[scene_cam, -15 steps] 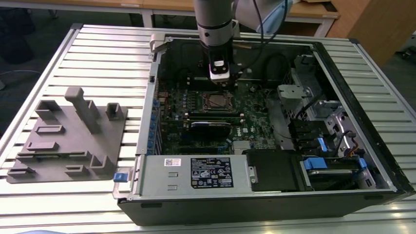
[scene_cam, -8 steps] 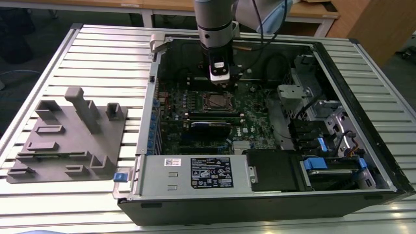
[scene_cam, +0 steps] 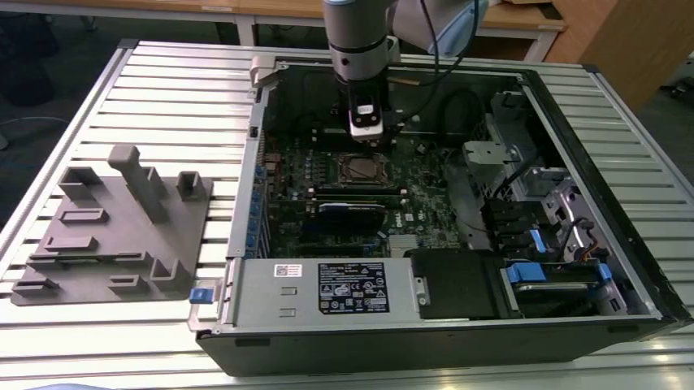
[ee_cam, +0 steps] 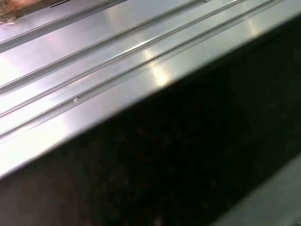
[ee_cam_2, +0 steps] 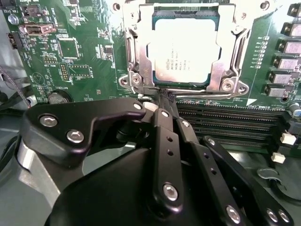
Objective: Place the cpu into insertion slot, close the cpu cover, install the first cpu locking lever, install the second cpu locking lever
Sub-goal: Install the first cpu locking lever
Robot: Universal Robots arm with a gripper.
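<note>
The cpu (ee_cam_2: 185, 52), a silver-grey square chip, lies seated in the insertion slot (scene_cam: 363, 169) on the green motherboard (ee_cam_2: 84, 56). The cpu cover (ee_cam_2: 229, 70), a silver metal frame, lies flat around the chip. A thin wire lever (ee_cam_2: 190, 89) runs along the socket edge nearest the gripper. My gripper (ee_cam_2: 159, 100) is shut, its black fingertips pressed together right at that edge, by the socket corner. In the exterior view the gripper (scene_cam: 366, 140) hangs inside the open computer case, just behind the socket.
Long black memory slots (ee_cam_2: 225, 125) run beside the socket. A black-and-blue memory stick (scene_cam: 353, 209) sits in front of it. A power supply (scene_cam: 325, 284) and drive bays (scene_cam: 542, 268) fill the case front. A grey fixture block (scene_cam: 114, 227) stands on the ribbed table (ee_cam: 94, 52).
</note>
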